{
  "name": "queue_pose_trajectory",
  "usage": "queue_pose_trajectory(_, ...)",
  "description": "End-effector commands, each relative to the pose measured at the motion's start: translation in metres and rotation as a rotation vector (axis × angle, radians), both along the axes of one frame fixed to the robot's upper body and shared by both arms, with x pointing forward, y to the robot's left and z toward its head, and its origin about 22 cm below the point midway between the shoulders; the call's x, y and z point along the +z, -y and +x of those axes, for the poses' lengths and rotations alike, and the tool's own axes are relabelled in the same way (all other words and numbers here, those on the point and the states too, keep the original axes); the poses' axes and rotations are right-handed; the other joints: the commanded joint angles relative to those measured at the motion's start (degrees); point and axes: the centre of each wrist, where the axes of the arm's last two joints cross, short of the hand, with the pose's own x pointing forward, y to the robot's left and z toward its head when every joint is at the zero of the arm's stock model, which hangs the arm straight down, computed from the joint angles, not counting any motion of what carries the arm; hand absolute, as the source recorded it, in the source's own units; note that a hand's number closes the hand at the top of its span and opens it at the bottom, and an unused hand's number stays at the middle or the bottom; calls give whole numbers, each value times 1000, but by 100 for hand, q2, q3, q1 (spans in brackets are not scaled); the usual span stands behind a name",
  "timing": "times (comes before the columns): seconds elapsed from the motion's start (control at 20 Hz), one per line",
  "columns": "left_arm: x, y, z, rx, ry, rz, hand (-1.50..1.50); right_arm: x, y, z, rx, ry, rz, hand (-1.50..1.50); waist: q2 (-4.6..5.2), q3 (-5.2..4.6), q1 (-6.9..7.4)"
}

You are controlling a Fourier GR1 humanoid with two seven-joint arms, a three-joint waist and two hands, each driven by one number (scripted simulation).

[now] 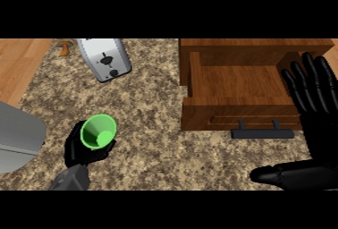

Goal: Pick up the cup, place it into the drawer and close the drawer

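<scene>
We see the left hand (86, 153) curled round the green cup (99, 131), its mouth tipped toward us, well to the left of the open wooden drawer (231, 82) and about level with its black handle (262, 133). The right hand (314, 89) rests at the drawer's right edge, fingers straight and spread upward, holding nothing.

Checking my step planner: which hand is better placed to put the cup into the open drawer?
Left, I'd say. The left hand is curled round the green cup and can carry it to the drawer; the right hand is open at the drawer's right side, holding nothing.
</scene>
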Motion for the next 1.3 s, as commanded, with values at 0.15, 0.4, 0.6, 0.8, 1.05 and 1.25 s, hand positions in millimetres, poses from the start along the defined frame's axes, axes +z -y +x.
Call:
queue_pose_trajectory(0.15,6,-12,1,75,127,79,150,-13,13,-19,3,-10,7,-150,-12,5,-4)
queue_pose_trajectory(0.4,7,-7,4,-43,160,58,150,-2,7,1,-3,2,-10,-150,1,1,16)
queue_pose_trajectory(0.6,21,7,16,-91,204,79,150,4,10,8,-11,14,-4,-150,-12,5,64)
queue_pose_trajectory(0.8,44,18,28,-158,277,22,150,-4,9,-11,-8,-6,7,-150,-41,11,88)
queue_pose_trajectory(1.05,99,25,56,-279,296,96,150,-10,20,-2,-23,-15,9,-150,-37,15,92)
queue_pose_trajectory(1.25,128,47,45,-322,323,80,150,-5,21,2,-28,-21,-1,-150,-32,11,94)
